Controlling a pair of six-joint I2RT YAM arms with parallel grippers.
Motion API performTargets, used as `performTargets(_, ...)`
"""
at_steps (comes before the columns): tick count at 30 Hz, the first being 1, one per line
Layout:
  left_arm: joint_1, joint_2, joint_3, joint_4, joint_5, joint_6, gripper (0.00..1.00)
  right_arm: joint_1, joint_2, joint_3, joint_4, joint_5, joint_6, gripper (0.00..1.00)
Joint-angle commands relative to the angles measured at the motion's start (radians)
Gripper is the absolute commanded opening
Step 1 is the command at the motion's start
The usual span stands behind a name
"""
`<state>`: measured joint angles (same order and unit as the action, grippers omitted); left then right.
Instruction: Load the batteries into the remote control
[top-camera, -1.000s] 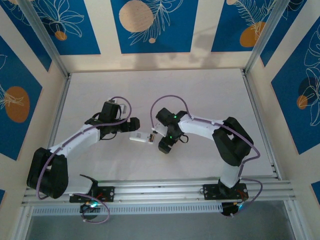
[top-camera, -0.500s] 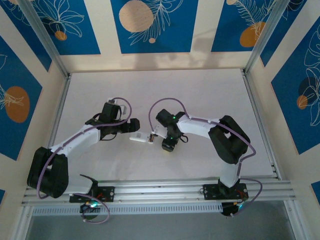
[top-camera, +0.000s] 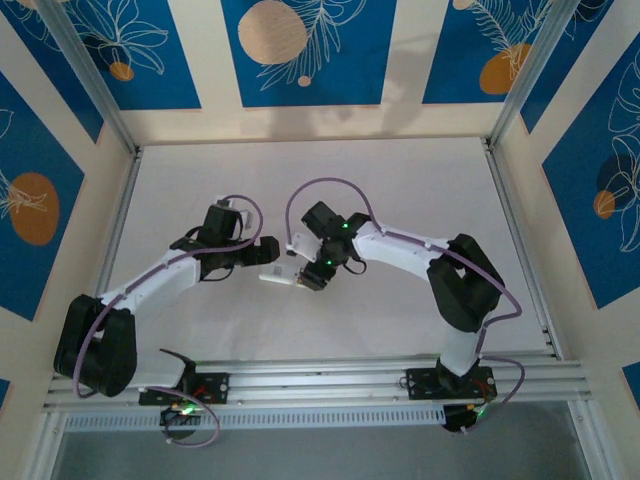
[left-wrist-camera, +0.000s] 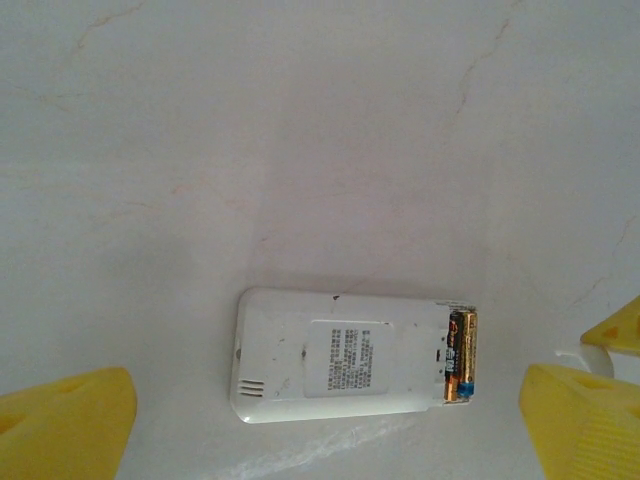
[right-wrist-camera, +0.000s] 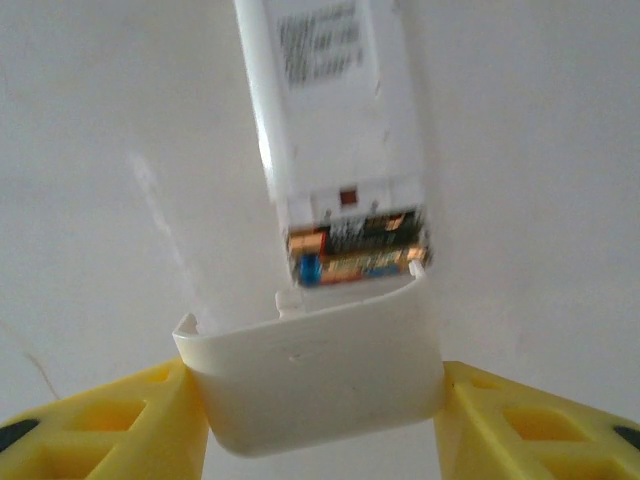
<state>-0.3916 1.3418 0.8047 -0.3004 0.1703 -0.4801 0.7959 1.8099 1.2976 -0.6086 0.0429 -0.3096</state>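
Right claw (right-wrist-camera: 315, 415) swung left to the remote (right-wrist-camera: 335, 110), pinching what looks like its light, stiff, slippery battery cover (right-wrist-camera: 320, 370) by the side edges; left claw (left-wrist-camera: 322, 425) spread wide.

Seen from above, the light is bright and even, and my arms (top-camera: 150, 280) throw only faint, soft shadows on the white table (top-camera: 400, 180). Through my left wrist camera the table looks greyer, with a broad soft shadow above the remote (left-wrist-camera: 340, 355). The remote is fairly sharp, though its label is too small to read. My left fingers (left-wrist-camera: 60, 420) blur at the bottom corners. My right wrist view is softer overall. The batteries (right-wrist-camera: 355, 250) smear, but the cover (right-wrist-camera: 320, 370) pinched between my right fingers (right-wrist-camera: 520, 430) is fairly sharp.
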Motion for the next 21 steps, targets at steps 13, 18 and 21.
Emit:
performTargets(13,-0.007,-0.007,-0.009,-0.003,-0.003,-0.005,0.98,0.005,0.189,0.138,-0.026,-0.011,0.005,0.57)
performTargets(18,-0.007,-0.012,-0.01,-0.009,-0.005,0.0,0.98,0.002,0.219,0.149,-0.03,-0.007,0.01,0.57)
performTargets(21,-0.007,-0.016,-0.012,-0.011,-0.008,0.0,0.99,0.001,0.229,0.145,-0.029,-0.002,0.011,0.58)
